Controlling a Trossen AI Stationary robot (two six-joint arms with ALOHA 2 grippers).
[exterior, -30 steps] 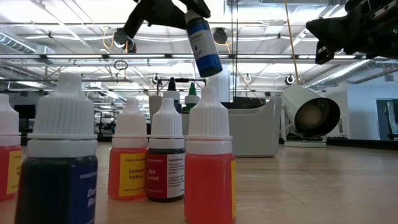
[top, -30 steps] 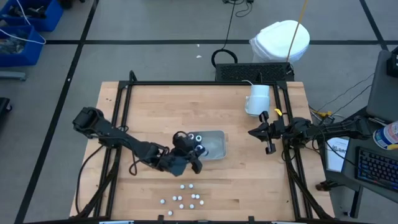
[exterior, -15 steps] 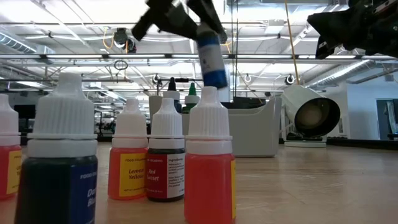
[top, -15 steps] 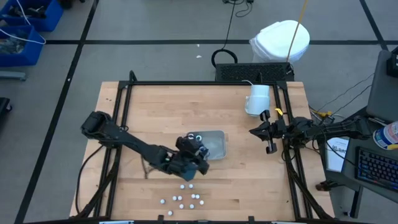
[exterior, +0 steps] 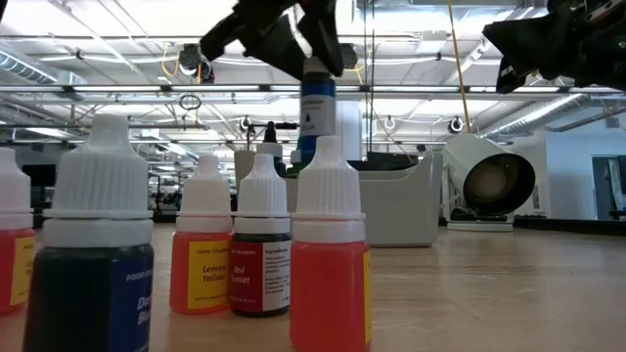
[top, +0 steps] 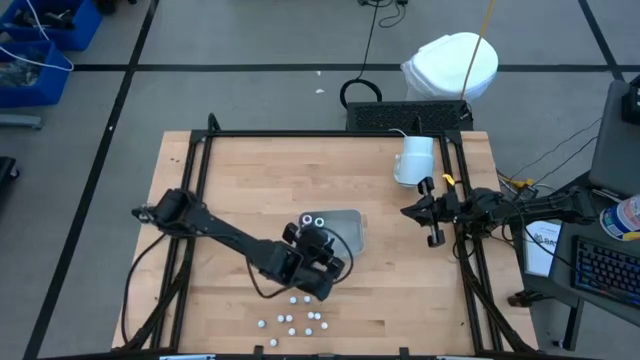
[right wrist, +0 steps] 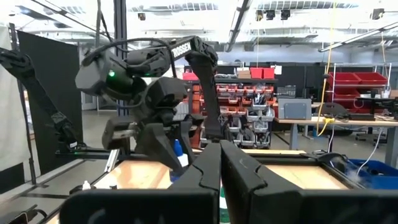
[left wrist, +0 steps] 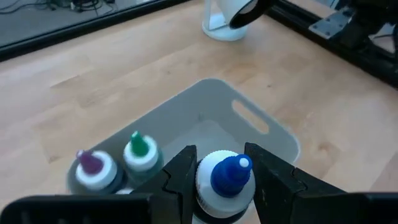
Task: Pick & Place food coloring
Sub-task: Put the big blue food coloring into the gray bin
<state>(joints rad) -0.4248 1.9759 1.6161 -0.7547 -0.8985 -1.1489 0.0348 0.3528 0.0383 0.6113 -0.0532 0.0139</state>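
My left gripper [top: 318,243] hangs over the near rim of the grey tray [top: 345,232], shut on a blue food coloring bottle [exterior: 315,112] with a white collar and blue tip [left wrist: 225,177]. Two more bottles, purple-tipped [left wrist: 91,165] and green-tipped [left wrist: 139,150], stand in the tray. Several white-capped bottles [top: 296,318] stand near the table's near edge, and the low view shows them close up [exterior: 328,264]. My right gripper [top: 432,222] waits shut at the table's right side. My left gripper pinches the blue bottle at its white collar [left wrist: 205,183], one finger [left wrist: 180,177] on each side, just below the blue tip. The fingers slant down from the table's near left. The bottle hangs upright below them, lifted clear of table and tray.
A white lamp stands on its round base at the far right of the table. A black frame rail [top: 330,133] runs round the table. Bare wood lies between the tray and the near cluster of bottles.
My left gripper has moved down a little, and its wrist has turned. The blue bottle, which hung tilted a second ago, now hangs upright and slightly lower. The hold is unchanged.
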